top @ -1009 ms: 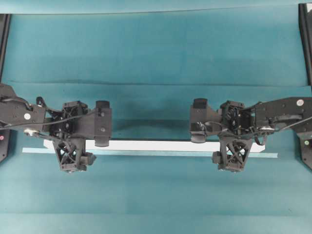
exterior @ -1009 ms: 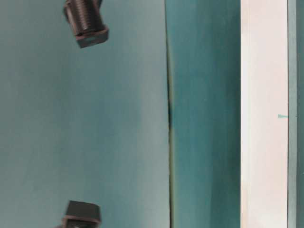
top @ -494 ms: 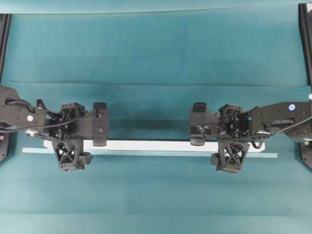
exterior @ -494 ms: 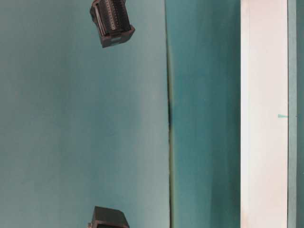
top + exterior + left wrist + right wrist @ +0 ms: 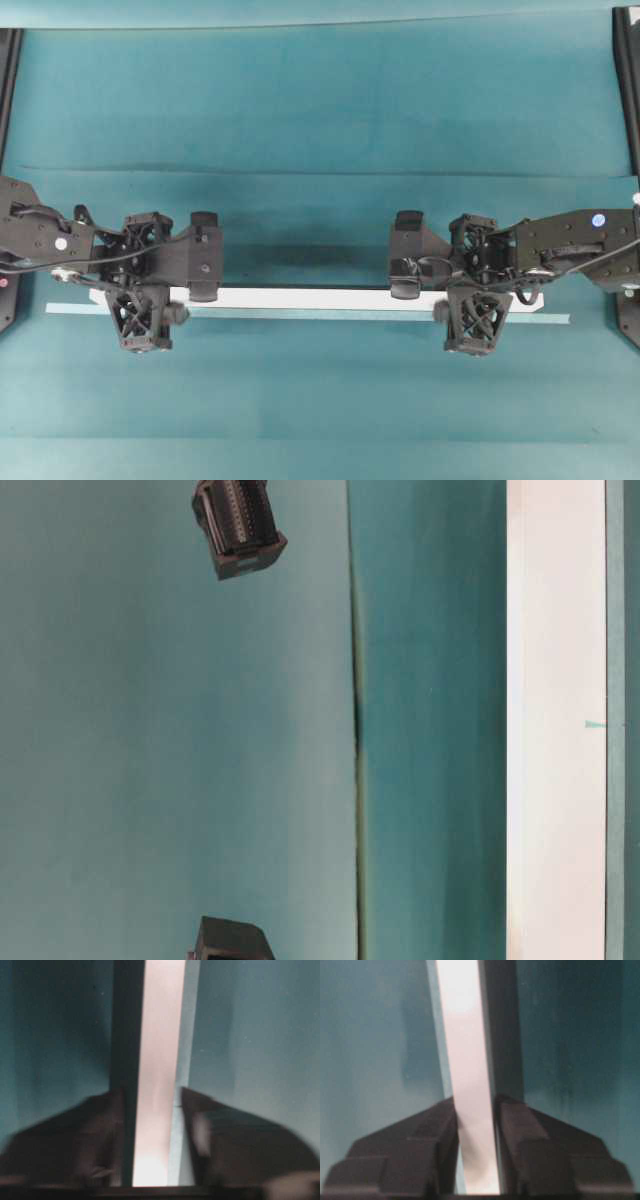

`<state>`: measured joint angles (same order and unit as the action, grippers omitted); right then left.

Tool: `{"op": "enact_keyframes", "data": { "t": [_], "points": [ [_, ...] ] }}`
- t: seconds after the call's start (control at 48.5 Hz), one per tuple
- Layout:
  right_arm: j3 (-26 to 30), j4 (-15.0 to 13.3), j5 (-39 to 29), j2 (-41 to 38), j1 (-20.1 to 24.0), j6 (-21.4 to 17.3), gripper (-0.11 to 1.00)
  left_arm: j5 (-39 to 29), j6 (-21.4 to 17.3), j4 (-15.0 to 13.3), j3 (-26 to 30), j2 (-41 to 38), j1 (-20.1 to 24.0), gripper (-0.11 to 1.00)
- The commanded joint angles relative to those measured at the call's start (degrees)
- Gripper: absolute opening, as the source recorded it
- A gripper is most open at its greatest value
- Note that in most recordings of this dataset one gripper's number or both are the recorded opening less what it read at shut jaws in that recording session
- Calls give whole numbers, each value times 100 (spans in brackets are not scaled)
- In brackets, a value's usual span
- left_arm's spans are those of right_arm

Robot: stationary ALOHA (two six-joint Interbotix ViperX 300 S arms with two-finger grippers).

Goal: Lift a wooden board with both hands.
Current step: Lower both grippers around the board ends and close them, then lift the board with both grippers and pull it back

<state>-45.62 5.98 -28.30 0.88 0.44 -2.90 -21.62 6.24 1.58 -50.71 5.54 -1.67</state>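
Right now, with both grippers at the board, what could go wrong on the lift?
1. The left gripper looks blurred, with a gap beside the board; it may not be clamped, so that end could slip.
2. The right gripper sits tight on the board's edges; uneven lifting could tilt or twist it.
3. The tape lies alongside; the board may snag it.

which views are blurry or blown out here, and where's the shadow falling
Left wrist view: soft, with smeared fingers and the wooden board glowing pinkish. Right wrist view: sharper, but the board is washed out near the top. Overhead view: crisp, with a dark shadow on the cloth behind the board. Table-level view: the board is overexposed.
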Motion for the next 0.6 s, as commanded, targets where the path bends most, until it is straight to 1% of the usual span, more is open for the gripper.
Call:
{"op": "enact_keyframes", "data": {
  "t": [0.0,0.041,0.062,0.288,0.577],
  "points": [
    [44,9,-18,-53,35,-26,22,18,53,9,79,18,-9,29],
    [53,9,-26,-44,35,-26,22,9,53,9,88,18,-18,19],
    [53,9,-35,-53,35,-18,22,9,53,9,88,18,-9,17],
    [70,9,-62,-70,44,0,22,9,9,9,114,18,-18,17],
    [97,9,-79,-44,70,-18,22,-18,44,9,114,44,18,17]
  ]
}}
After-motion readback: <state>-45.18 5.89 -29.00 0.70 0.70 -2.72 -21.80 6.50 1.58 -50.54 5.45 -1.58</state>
